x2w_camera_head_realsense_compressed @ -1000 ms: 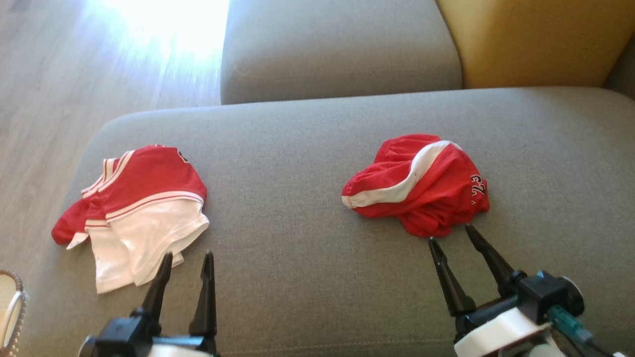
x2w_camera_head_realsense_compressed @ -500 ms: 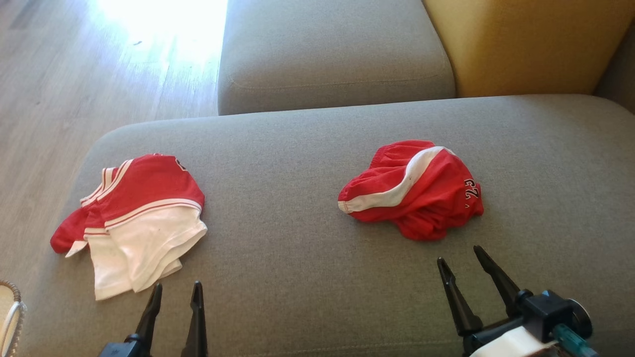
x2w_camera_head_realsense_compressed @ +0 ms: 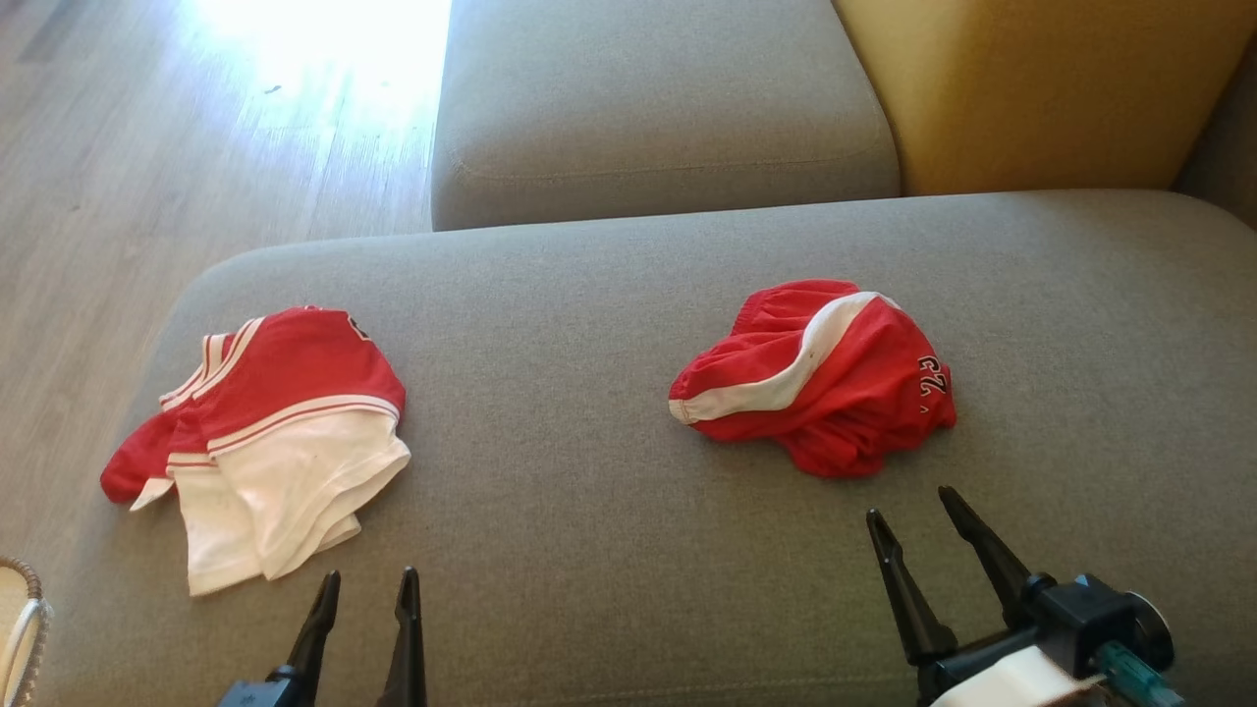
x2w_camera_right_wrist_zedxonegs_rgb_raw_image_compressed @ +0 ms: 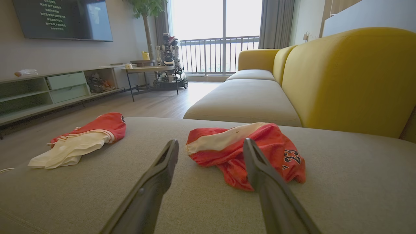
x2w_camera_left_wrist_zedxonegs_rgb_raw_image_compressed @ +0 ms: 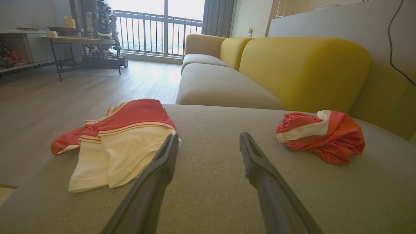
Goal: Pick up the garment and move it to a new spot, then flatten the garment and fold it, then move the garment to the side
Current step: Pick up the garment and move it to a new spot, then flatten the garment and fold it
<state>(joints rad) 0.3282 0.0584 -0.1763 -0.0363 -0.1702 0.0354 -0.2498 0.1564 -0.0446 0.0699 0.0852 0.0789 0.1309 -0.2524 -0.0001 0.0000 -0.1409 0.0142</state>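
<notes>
Left gripper [x2w_camera_head_realsense_compressed: 371,572] shifted right, crumpled red garment [x2w_camera_head_realsense_compressed: 835,383]

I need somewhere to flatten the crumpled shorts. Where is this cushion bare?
The widest bare stretch of the cushion lies between the shirt and the shorts. Another lies right of the shorts, toward the yellow backrest. It is crowded at the left edge, where the shirt lies.

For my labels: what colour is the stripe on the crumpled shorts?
White stripe on red shorts; best in head view.
</notes>
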